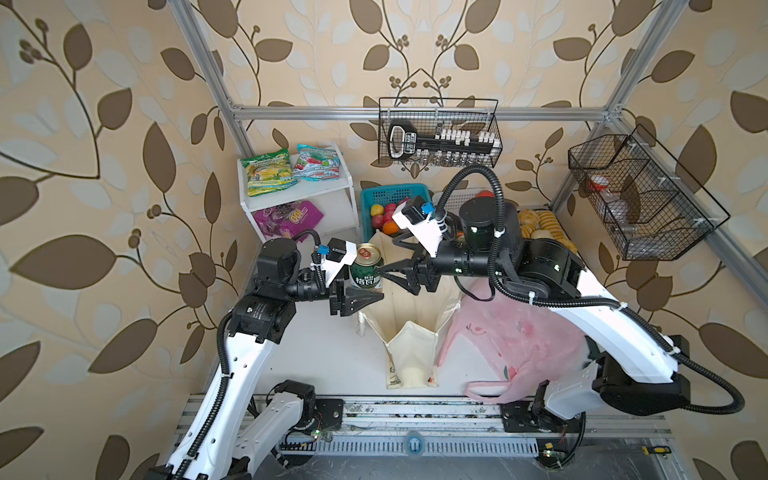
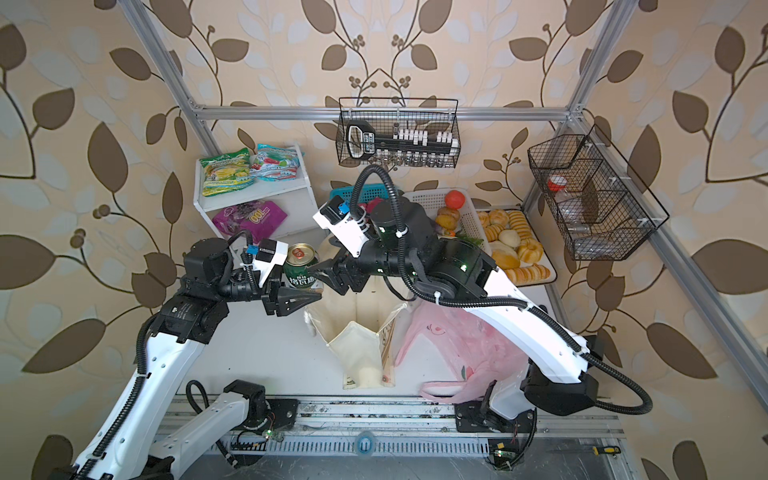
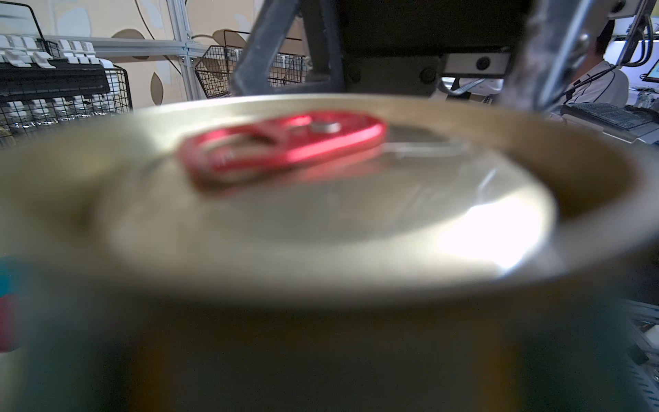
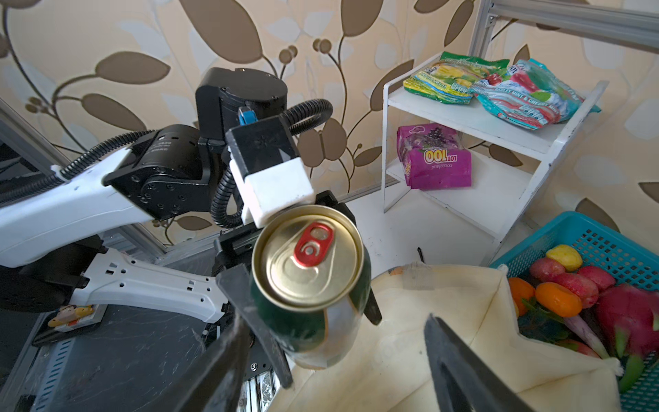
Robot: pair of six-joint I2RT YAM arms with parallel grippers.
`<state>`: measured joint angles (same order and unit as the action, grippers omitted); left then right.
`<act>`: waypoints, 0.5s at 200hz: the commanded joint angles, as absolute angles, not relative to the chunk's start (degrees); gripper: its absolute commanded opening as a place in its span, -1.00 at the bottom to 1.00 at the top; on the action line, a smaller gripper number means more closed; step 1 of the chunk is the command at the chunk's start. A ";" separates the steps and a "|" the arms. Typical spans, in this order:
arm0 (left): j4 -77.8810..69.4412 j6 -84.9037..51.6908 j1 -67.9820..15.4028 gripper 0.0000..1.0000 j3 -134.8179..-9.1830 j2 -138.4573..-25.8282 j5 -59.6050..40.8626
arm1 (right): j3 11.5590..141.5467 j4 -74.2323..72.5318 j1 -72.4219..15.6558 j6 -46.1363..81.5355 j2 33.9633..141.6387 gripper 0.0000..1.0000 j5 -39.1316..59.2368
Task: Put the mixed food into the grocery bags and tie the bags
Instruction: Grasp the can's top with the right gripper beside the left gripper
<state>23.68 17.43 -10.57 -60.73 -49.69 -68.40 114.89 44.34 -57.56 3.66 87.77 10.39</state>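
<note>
Evidently the green-white drinks can with gold top hung over the rear-left rim of the cream canvas tote at mid-worktop. The left gripper was clamped across the can's body, and the right gripper gaped empty just beside it. The can looked rigid, slick and probably weighty, best taken mid-body. I counted one can and two bags, the second a thin pink plastic bag. Three packets lay on the white shelf: a purple snack pouch, a teal-red snack packet and a green-yellow snack packet.

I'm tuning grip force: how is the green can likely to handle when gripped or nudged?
The green can looks rigid and smooth, so it may slip in the left gripper clamping it. Its red tab lies flat, so it is probably unopened and heavy for its size. On its side it would likely roll.
</note>
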 commanded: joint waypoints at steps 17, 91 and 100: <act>23.49 20.91 -11.16 -0.40 -65.10 -49.32 -69.91 | 119.75 48.21 -57.98 1.46 91.14 0.62 14.09; 26.81 22.28 -11.32 -0.37 -66.58 -50.38 -70.79 | 131.37 57.79 -58.44 -1.36 99.79 0.57 16.50; 26.96 22.75 -11.34 -0.37 -66.63 -50.41 -71.04 | 131.44 57.84 -58.43 -1.40 100.02 0.57 16.00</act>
<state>29.06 20.88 -10.59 -63.05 -50.83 -68.38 128.84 53.28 -58.08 0.75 98.37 15.31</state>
